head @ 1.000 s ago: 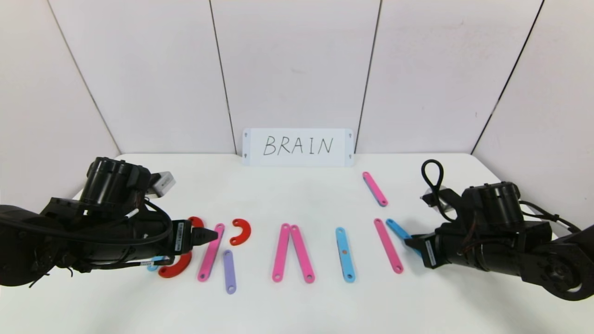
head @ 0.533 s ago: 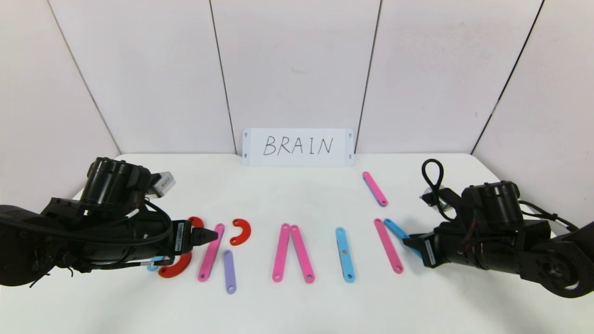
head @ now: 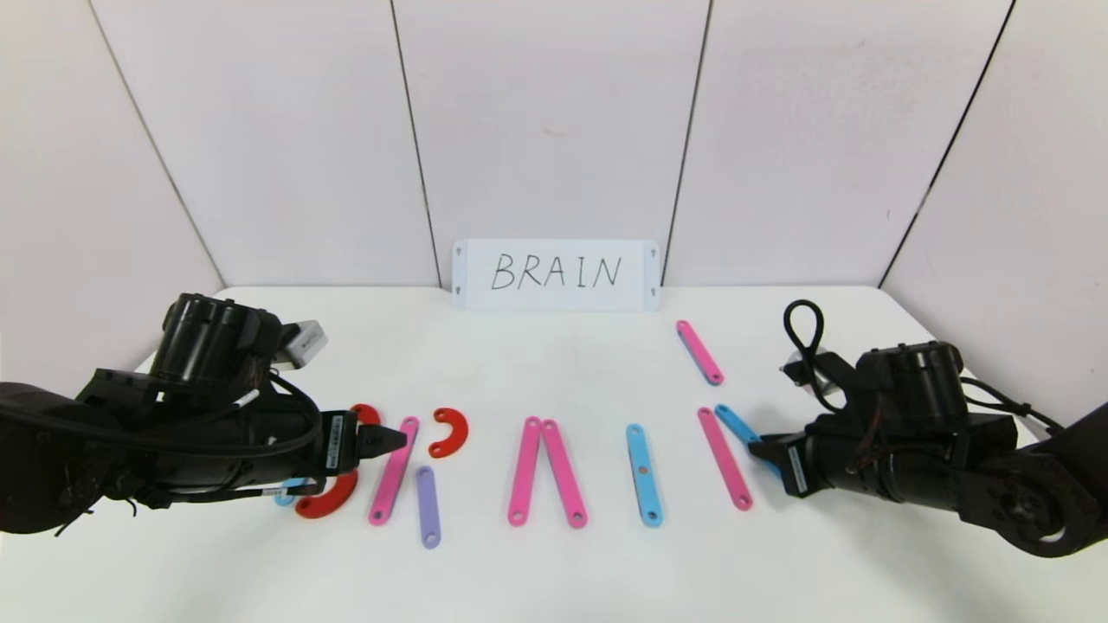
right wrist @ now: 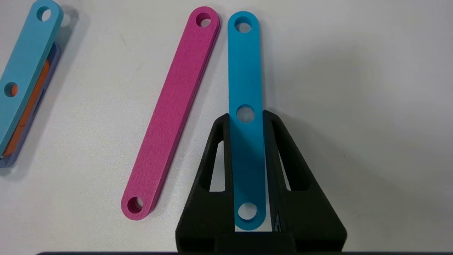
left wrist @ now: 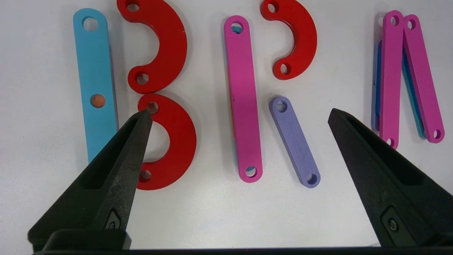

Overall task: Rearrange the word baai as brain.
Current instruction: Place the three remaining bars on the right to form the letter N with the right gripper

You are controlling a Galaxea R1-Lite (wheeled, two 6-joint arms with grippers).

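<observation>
The letters lie in a row on the white table (head: 554, 571). At the left are a blue strip (left wrist: 93, 85), two red curves (left wrist: 166, 42), a pink strip (head: 394, 472), a third red curve (head: 450, 430) and a purple strip (head: 428, 506). Two pink strips (head: 545, 472) form a peak, followed by a blue strip (head: 644, 476) and a pink strip (head: 724, 459). My left gripper (head: 398, 437) hovers open and empty over the pink strip (left wrist: 244, 99). My right gripper (right wrist: 246, 117) is shut on a slanted blue strip (right wrist: 244, 63) beside the pink one (right wrist: 170, 117).
A white card (head: 556, 274) with handwritten BRAIN stands against the back wall. A lone pink strip (head: 699, 352) lies slanted farther back on the right. White wall panels enclose the table at the back and sides.
My right gripper has shifted slightly to the left with the blue strip in it. The left arm has not moved.
</observation>
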